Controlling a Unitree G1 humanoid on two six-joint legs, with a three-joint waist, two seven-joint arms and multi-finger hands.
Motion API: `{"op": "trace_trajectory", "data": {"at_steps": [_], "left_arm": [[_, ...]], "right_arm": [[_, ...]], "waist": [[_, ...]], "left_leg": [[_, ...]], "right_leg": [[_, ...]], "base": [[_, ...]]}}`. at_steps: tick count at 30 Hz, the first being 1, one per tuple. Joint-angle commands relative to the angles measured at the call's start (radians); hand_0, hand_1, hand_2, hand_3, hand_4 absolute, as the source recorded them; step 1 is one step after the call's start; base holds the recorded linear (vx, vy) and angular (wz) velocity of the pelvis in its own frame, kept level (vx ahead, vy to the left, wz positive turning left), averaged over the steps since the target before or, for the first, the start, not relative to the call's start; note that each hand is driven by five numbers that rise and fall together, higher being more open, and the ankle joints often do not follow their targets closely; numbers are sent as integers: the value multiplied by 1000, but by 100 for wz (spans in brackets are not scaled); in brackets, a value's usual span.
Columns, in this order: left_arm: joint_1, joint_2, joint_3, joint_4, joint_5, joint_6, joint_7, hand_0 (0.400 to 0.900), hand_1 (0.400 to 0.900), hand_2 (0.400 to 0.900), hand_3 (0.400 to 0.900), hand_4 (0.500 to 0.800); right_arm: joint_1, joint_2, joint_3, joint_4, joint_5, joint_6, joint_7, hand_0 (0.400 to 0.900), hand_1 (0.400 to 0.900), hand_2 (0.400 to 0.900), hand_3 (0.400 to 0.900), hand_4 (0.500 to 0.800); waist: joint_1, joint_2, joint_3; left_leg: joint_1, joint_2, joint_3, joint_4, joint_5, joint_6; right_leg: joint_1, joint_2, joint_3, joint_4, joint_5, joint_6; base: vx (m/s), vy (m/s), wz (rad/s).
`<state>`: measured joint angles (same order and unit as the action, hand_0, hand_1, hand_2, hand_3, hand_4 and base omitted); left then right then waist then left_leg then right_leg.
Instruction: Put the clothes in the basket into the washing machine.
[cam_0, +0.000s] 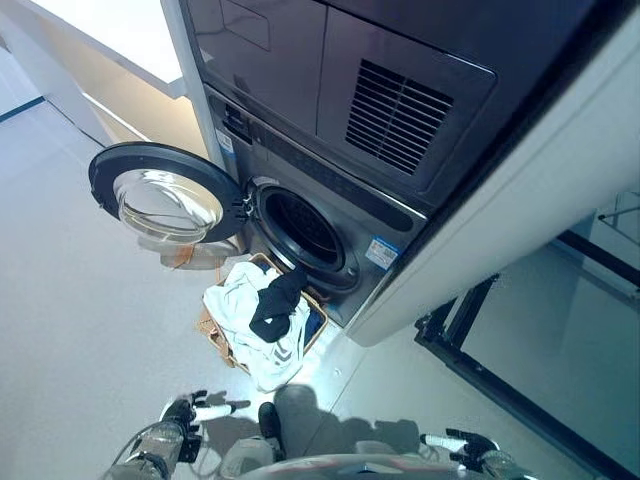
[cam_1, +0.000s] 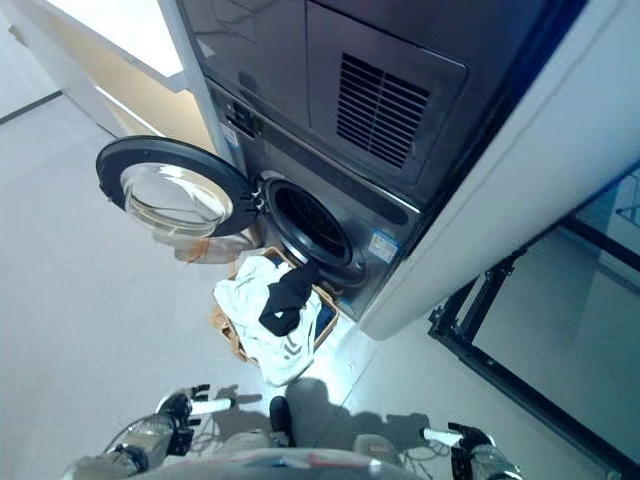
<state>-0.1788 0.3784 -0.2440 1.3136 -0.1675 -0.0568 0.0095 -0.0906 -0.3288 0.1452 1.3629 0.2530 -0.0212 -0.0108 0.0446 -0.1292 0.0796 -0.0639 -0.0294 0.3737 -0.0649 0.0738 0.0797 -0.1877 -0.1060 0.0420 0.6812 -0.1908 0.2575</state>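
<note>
Both hands low, empty, fingers relaxed: left hand (cam_0: 190, 412), right hand (cam_0: 462, 443). Wicker basket (cam_0: 212, 332) of clothes (cam_0: 258, 322) straight ahead, nearer left hand; washing machine drum opening (cam_0: 302, 228) just beyond, door (cam_0: 165, 192) swung open leftward.

We are looking steeply down from the head through two eyes set just apart, both facing forward onto the washing machine (cam_0: 310, 235). Both views are sharing its open door (cam_1: 178, 190), the basket (cam_0: 215, 335) beyond the fingers, and the left hand (cam_0: 192, 412) and right hand (cam_1: 462, 440) low at the bottom edge, nearest to us.
</note>
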Motion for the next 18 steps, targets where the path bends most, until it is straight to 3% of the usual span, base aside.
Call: {"op": "trace_trajectory", "data": {"at_steps": [1,3,6,9,12,15,18], "left_arm": [[-6,60,55,-7,-20,-22,31,900,900,900,900,800],[-26,65,48,-17,-24,-26,37,900,900,900,900,800],[-55,68,32,-31,-25,-34,44,900,900,900,900,800],[-95,75,17,-40,-11,-39,56,900,900,900,900,800],[-99,82,7,-42,1,-42,62,900,900,900,900,800],[-101,89,2,-43,20,-43,54,900,900,900,900,800],[-121,88,-21,-45,33,-45,54,900,900,900,900,800]], "right_arm": [[21,-82,1,-14,15,-6,-24,900,900,900,900,800],[24,-89,-10,-5,24,-6,-25,900,900,900,900,800],[27,-99,-28,6,45,-5,-30,900,900,900,900,800],[42,-98,-43,25,46,4,-32,900,900,900,900,800],[64,-102,-62,41,23,20,-34,900,900,900,900,800],[78,-100,-58,41,15,22,-21,900,900,900,900,800],[110,-108,-70,49,28,18,-20,900,900,900,900,800]], "waist": [[-16,46,59],[-31,71,77],[-38,115,94],[-43,123,103],[-38,111,106],[-61,100,93],[-95,114,87]], "left_leg": [[-37,19,-56,31,-99,-23],[4,19,-69,13,-94,-31],[53,44,-81,13,-113,-52],[75,64,-97,51,-138,-79],[118,70,-96,77,-175,-98],[167,89,-93,69,-176,-129],[177,165,-75,54,-126,-180]], "right_leg": [[68,62,-42,12,294,-55],[19,71,-32,-38,206,-85],[-40,46,-30,-184,48,-124],[-74,-3,45,-483,132,-121],[-109,-83,-4,-622,235,-85],[-77,-60,10,-571,234,-71],[-66,-14,-18,-517,182,-105]], "base": [[382,265,49],[268,119,44],[236,22,42],[268,-135,46],[299,-214,32],[279,-310,34],[220,-411,71]]}}
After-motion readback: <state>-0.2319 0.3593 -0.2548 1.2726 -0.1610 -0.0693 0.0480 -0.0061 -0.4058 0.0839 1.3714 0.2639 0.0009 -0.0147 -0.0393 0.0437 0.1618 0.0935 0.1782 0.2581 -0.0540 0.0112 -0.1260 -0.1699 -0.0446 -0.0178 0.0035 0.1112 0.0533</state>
